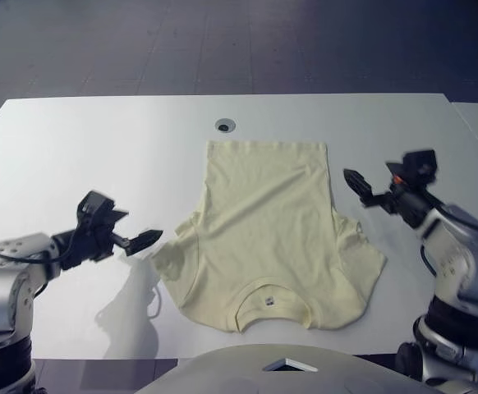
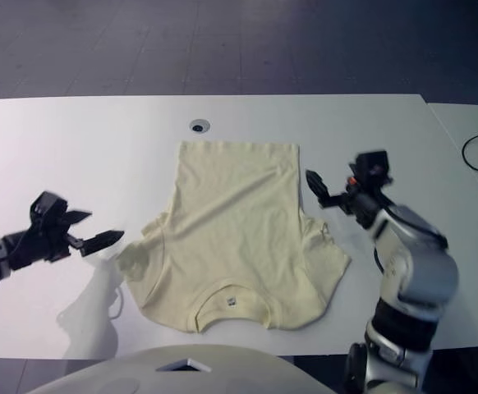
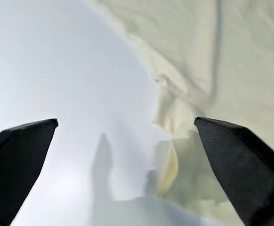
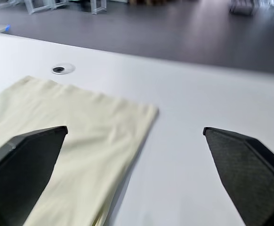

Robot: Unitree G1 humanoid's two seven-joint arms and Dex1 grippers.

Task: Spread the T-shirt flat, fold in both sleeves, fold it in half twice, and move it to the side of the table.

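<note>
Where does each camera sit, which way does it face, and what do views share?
Eye views: on the head, facing down at the T-shirt on the table; left claw and right claw show.
Left wrist view: on that wrist, facing a crumpled sleeve; its open fingers show.
Right wrist view: on that wrist, facing the hem and table hole; its open fingers show.
Shared: every view has the T-shirt.

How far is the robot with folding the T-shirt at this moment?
Done: the T-shirt lies mostly spread on the table, collar toward the robot. In hand: nothing is gripped; the left gripper is open beside the crumpled left sleeve, the right gripper open by the shirt's right edge. Left: folding both sleeves in, both half folds, and moving it aside.
</note>
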